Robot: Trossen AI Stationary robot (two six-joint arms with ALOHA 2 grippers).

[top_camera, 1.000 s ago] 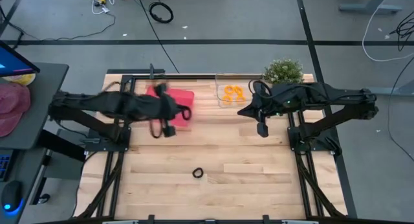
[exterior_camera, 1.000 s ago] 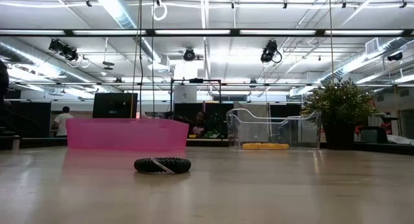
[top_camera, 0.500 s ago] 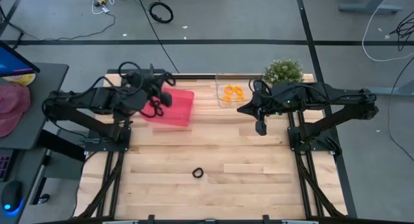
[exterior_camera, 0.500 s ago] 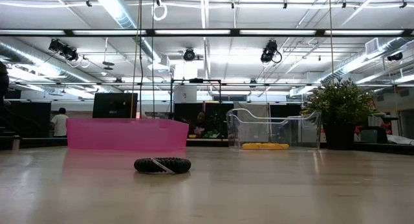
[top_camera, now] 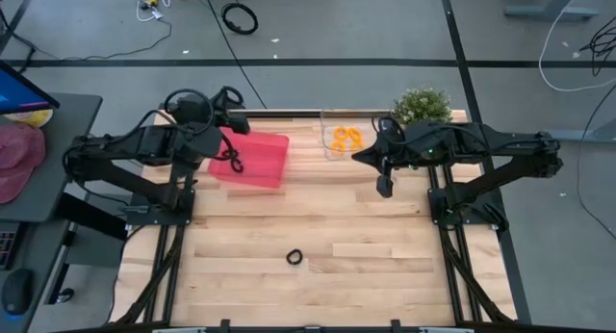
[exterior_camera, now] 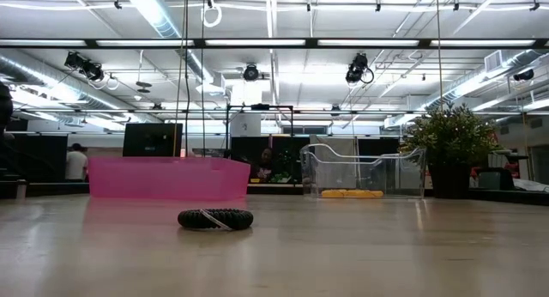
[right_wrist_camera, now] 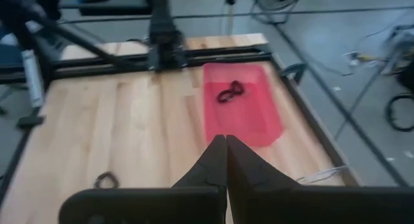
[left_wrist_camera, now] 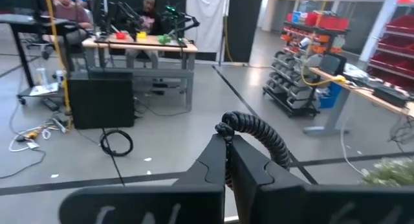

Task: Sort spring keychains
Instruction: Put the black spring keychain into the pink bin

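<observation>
Swung back over the pink bin's far corner, the left claw stays pinched on a black keychain. Another black one lies mid-table; orange ones fill the clear box. Right claw, closed and seemingly empty, hovers nearby.

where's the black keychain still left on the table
In the high view the black spring keychain lies alone on the wooden table, near its front middle, well apart from the pink bin.

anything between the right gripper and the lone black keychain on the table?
Nothing visible. Only bare tabletop lies between the right gripper and the black keychain; the pink bin sits off that line.
</observation>
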